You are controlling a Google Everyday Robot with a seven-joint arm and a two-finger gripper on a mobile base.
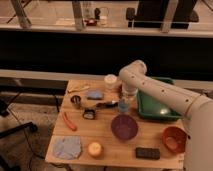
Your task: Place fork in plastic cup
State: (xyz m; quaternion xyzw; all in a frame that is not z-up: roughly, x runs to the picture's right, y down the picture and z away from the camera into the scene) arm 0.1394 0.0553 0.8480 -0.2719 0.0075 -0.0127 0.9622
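Observation:
The fork point(107, 104) lies on the wooden table point(107, 135), dark and slim, between the blue object and the purple bowl. My gripper point(123, 103) hangs at the end of the white arm point(155, 90), pointing down just right of the fork's end and above the purple bowl point(124, 127). A white plastic cup point(111, 81) stands upright at the table's back edge, up and left of the gripper. I cannot tell whether the gripper touches the fork.
A green tray point(159, 107) is right of the gripper. An orange bowl point(174, 138), black block point(148, 153), orange ball point(95, 149), blue cloth point(67, 147), orange-red stick point(69, 121), metal cup point(76, 100), small black item point(89, 114) and blue object point(94, 94) are on the table.

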